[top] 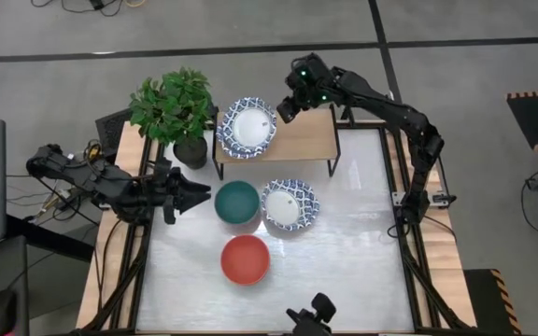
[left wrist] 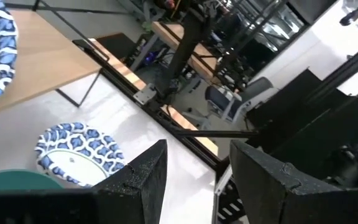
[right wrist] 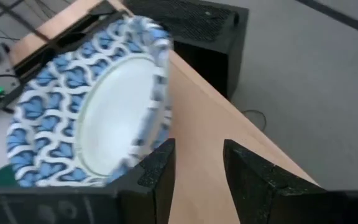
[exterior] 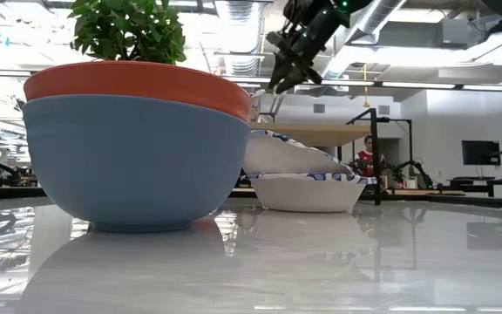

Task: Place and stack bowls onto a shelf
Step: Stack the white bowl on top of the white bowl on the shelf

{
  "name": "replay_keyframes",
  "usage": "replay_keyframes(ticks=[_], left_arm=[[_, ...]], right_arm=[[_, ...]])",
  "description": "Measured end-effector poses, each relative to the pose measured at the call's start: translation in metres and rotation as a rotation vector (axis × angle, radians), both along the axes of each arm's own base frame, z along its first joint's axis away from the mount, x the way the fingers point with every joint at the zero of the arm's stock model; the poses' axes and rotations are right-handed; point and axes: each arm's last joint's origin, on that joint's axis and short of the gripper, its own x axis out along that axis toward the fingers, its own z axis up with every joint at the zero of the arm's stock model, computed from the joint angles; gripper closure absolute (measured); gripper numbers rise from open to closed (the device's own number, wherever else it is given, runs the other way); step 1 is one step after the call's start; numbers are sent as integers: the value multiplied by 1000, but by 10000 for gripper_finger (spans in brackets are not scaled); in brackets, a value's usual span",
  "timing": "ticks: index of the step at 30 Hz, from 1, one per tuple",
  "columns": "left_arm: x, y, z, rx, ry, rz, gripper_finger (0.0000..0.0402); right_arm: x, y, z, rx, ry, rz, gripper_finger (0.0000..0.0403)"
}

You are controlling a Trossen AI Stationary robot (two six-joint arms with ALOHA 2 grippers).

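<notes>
A white bowl with a blue patterned rim (top: 247, 126) sits on the left end of the light-wood shelf (top: 302, 140); it also shows in the right wrist view (right wrist: 92, 112). My right gripper (top: 286, 107) is open just above the shelf, at this bowl's right rim. A teal bowl (top: 237, 202), a second blue-rimmed bowl (top: 290, 203) and a red bowl (top: 246, 259) nested in a grey-blue one rest on the white table. My left gripper (top: 204, 194) is open and empty, level, pointing at the teal bowl's left side. My right gripper stands open with one finger (right wrist: 157, 165) right beside the shelf bowl's rim (right wrist: 160, 118). I cannot tell whether that finger touches the rim. The bowl rests on the shelf board.
A potted plant (top: 176, 107) stands at the shelf's left end, close to the bowl on it. The shelf's right part (top: 311, 131) is bare wood. The red and grey-blue bowls fill the near part of the low view.
</notes>
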Motion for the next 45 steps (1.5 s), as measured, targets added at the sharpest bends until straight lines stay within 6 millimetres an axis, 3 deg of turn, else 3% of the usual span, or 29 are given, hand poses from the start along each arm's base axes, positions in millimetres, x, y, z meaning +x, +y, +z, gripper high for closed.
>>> replay_keyframes(ticks=[10, 18, 28, 45], left_arm=[[0, 1, -2, 14, 21, 32, 243], [0, 1, -3, 12, 25, 32, 243], [-1, 2, -3, 17, 32, 53, 243], [1, 1, -4, 19, 38, 55, 243]], right_arm=[[16, 19, 4, -116, 1, 66, 275], [19, 20, 5, -131, -10, 77, 282], [24, 21, -23, -109, 22, 88, 282], [25, 24, -23, -113, 34, 108, 282]])
